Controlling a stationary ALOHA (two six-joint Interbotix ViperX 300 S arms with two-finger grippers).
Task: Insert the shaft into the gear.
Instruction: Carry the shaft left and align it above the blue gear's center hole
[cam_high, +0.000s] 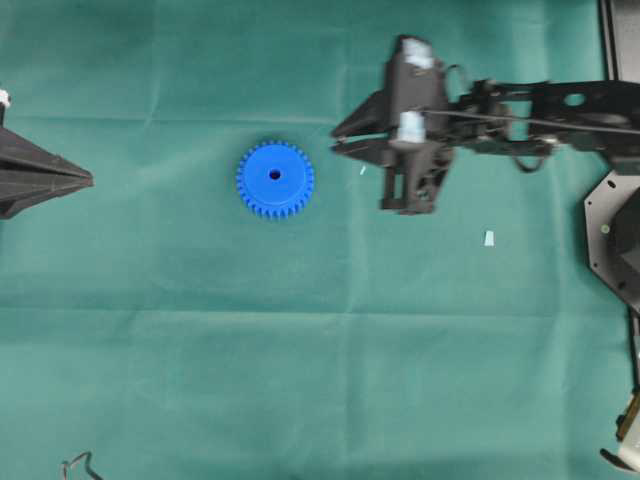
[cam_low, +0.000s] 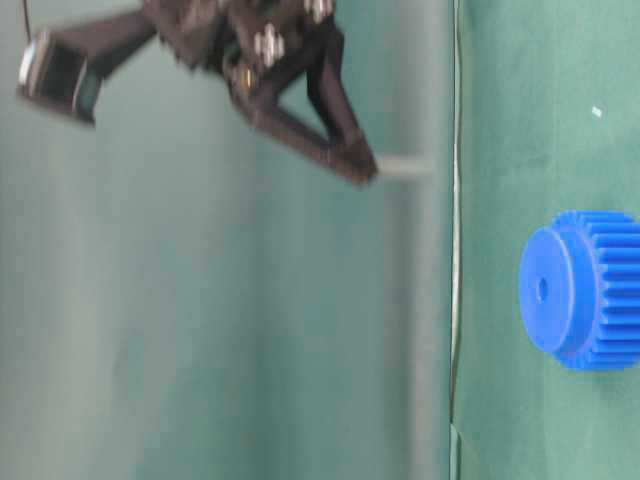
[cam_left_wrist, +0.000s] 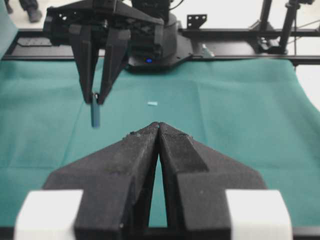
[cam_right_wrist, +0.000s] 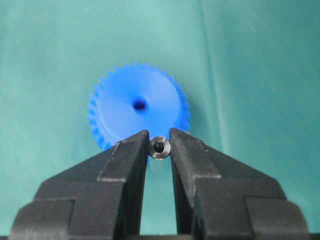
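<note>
The blue toothed gear lies flat on the green cloth with its dark centre hole facing up. My right gripper hangs above the cloth, just to the right of the gear, and is shut on the shaft, a short grey metal pin. The right wrist view looks down the pin's shiny end, with the gear beyond and below it. From table level the shaft points down toward the cloth, well above the gear. My left gripper rests at the far left, shut and empty, its tips meeting.
A pale trapezoid scrap lies on the cloth at the right, and a tiny pale fleck under the right gripper. A black frame borders the right edge. Green cloth stretches around the gear.
</note>
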